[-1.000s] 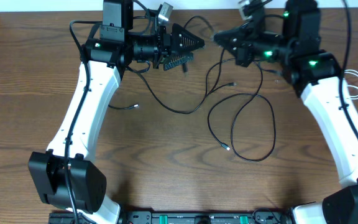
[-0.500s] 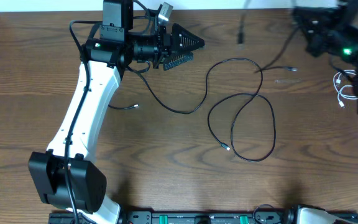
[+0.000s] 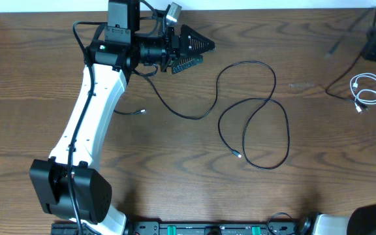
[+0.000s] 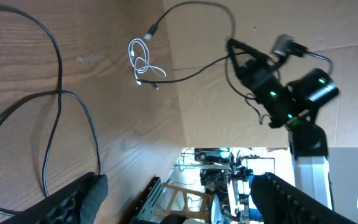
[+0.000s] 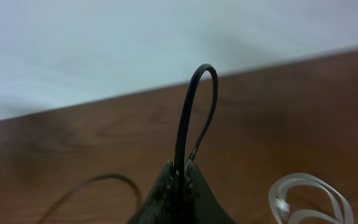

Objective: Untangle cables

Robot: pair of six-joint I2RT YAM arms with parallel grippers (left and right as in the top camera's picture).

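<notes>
One long black cable (image 3: 274, 81) sprawled across the middle of the table (image 3: 175, 189), crossing over itself into two loose loops. One plug end (image 3: 239, 155) lying on the wood just left of the lower loop. Far stretch of the same cord running left toward the left arm and passing beneath the tool there.

Second black cable (image 5: 184, 118) off at the far right edge, raised clear of the wood. Pinched in the right gripper (image 5: 180, 169), fingers clamped tight on a bend of it (a short hairpin of cord poking out past the tips in the right wrist view). Free plug end dangling in the air, only a blur from overhead, sharper from the left wrist.

White cable (image 3: 369, 90) bunched in a small coil flat on the table, just beside and below that clamped tool, well apart from the central loops. Possibly touched by the raised black cord where the two lines cross in the left wrist view; too fine to tell.

Left gripper (image 3: 207, 52) hovering at the back of the table, left of centre. Fingers spread wide, nothing between them. Pointed across toward the right side, the central loops showing at the left of its own camera view.

Another small plug tip (image 3: 141, 111) lying on the wood close beside the left arm's white link.
</notes>
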